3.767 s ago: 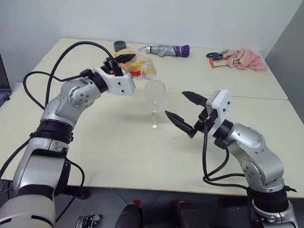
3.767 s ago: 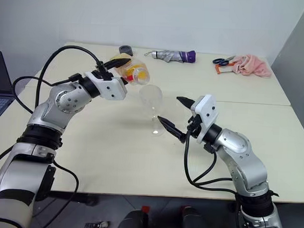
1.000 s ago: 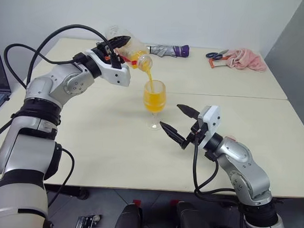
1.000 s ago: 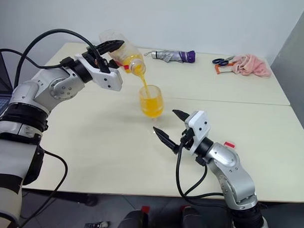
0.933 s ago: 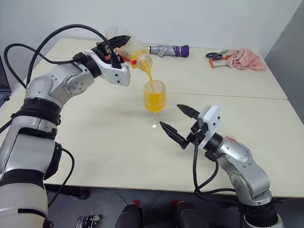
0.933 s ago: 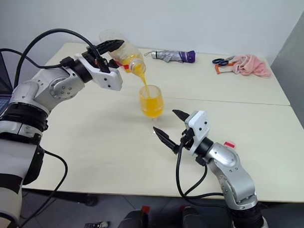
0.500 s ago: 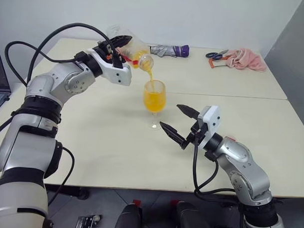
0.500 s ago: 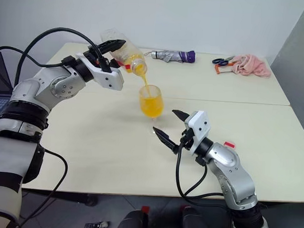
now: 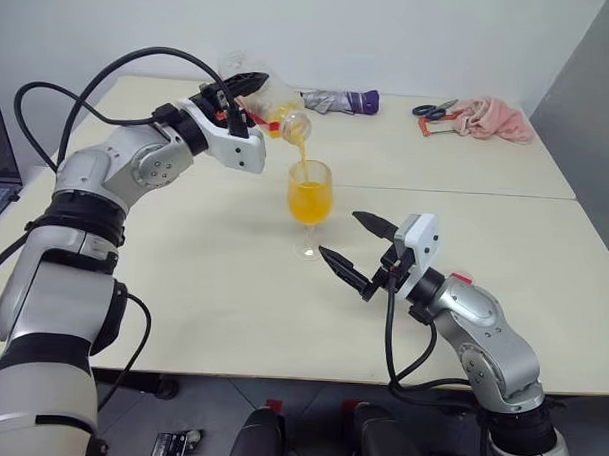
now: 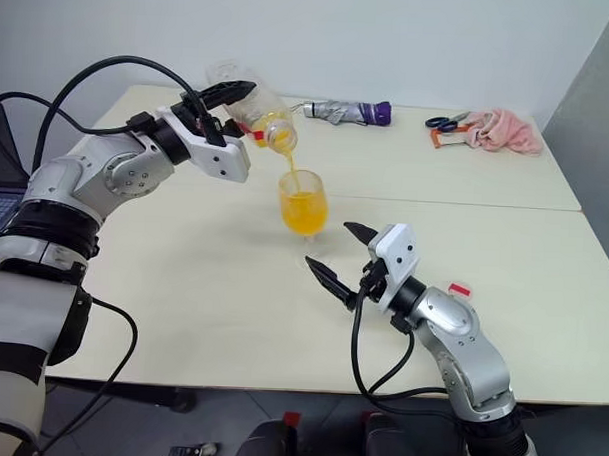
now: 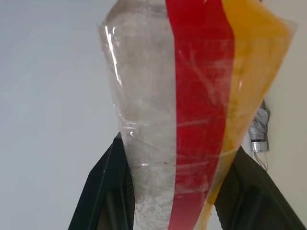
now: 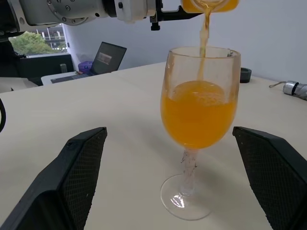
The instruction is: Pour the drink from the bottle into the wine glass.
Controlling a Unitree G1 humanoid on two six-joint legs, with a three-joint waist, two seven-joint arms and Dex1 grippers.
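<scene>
Our left gripper [image 9: 251, 93] pinches the bottle [image 9: 274, 106], tipped mouth-down above the wine glass [image 9: 309, 203], which stands on the table [image 9: 213, 275]. A thin stream of the drink [image 12: 199, 115] falls into the bowl. Our right gripper [image 9: 355, 248] hangs beside the glass's stem, fingers spread wide, touching nothing. We can read no writing on the bottle's red strip [image 11: 201, 115].

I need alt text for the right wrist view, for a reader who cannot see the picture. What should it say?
A thin stream of the drink falls from the bottle into the wine glass, which stands on the table, over half full of orange liquid. The right gripper's open jaws stand apart on either side of it, not touching. A laptop sits behind.
</scene>
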